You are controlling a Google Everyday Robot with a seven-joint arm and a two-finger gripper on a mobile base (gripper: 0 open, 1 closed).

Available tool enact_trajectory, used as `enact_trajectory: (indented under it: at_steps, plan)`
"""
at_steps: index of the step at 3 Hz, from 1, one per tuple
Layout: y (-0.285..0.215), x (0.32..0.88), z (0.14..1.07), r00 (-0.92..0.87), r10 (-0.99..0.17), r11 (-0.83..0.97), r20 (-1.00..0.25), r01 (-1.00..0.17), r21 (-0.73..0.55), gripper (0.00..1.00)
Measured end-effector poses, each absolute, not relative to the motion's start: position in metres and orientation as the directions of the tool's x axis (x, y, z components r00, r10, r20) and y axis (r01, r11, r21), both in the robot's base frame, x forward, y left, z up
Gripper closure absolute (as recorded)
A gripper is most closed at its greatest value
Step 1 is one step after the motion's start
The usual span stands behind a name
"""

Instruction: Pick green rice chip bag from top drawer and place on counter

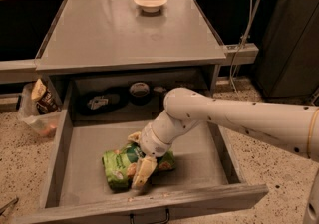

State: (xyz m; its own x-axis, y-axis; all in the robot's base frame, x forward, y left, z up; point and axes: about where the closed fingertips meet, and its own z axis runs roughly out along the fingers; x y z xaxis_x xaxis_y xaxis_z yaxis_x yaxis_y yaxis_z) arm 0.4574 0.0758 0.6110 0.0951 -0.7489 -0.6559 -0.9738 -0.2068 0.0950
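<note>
Standing here, the biggest thing I see is the large flat grey metal counter [124, 34], which lies well beyond the gripper and higher up, its smooth top catching a dull shine. Next comes the robot's thick white arm [239, 118], reaching in from the right and bending down at a rounded joint towards the gripper.

Under and all around the gripper is the wide shallow grey metal top drawer [87, 143], pulled out towards me, with low side walls to either side of the gripper and its front panel just on my side of it.

The cream-coloured two-finger gripper [135, 161] hangs low inside the drawer, left of its middle, right down on the crinkly light-green rice chip bag [115, 166]. Its fingers [142, 170] stand apart. One comes down across the near face of the bag, the other shows at the bag's far edge, and the bag sits between them. I cannot tell whether they press on it. The bag lies flat on the drawer bottom, most of it poking out to the left of the gripper.

Behind the gripper, in the dark recess under the counter, lie some black objects [99, 102]. Far off to its left, on the speckled floor, a clear bin holds a brown-and-cream snack bag [42, 98]. Far beyond it, at the counter's back edge, stands a small cream bowl [150, 1].
</note>
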Motion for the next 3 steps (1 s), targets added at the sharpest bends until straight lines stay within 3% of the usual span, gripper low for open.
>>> enact_trajectory:
  at_steps: [2,3]
  plan:
    - [0.076,0.457,0.612,0.095,-0.748,-0.208,-0.657,-0.974,0.096,0.65]
    - [0.075,0.46,0.665,0.104,-0.711,-0.214,-0.696,-0.974,0.073,0.89]
